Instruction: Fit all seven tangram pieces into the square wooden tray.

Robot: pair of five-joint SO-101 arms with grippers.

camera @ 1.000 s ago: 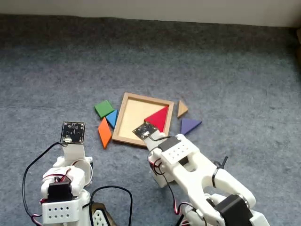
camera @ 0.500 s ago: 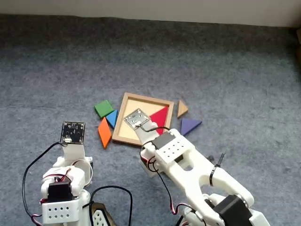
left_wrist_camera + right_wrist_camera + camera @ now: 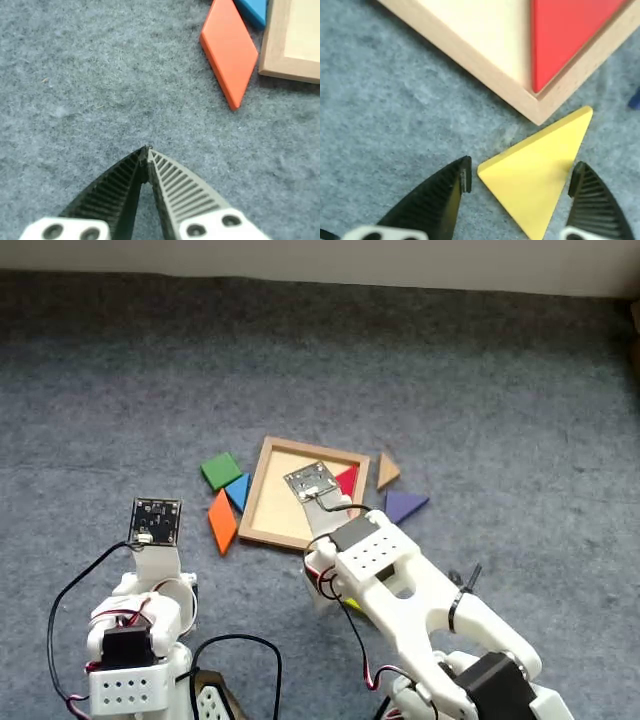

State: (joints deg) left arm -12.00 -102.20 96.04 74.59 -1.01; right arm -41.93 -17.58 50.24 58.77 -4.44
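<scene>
Tray (image 3: 272,502) sits mid-carpet (image 3: 480,390), red tri (image 3: 565,35) inside w/ tip in one corner. Yellow tri (image 3: 535,175) lies on carpet just outside that corner, betw. R gripper (image 3: 521,175) fingers, spread wide, not clamped. Orange pc (image 3: 222,521), blue pc (image 3: 238,490), green pc (image 3: 221,470) beside tray's left edge; tan tri (image 3: 386,470), purple tri (image 3: 403,506) by its right. L gripper (image 3: 147,150) pinched closed, empty, over carpet nr orange pc.

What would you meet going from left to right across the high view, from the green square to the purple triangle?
Green square → blue triangle → square wooden tray → tan triangle → purple triangle. The orange parallelogram lies directly nearer than the green square, so it is left out.
</scene>
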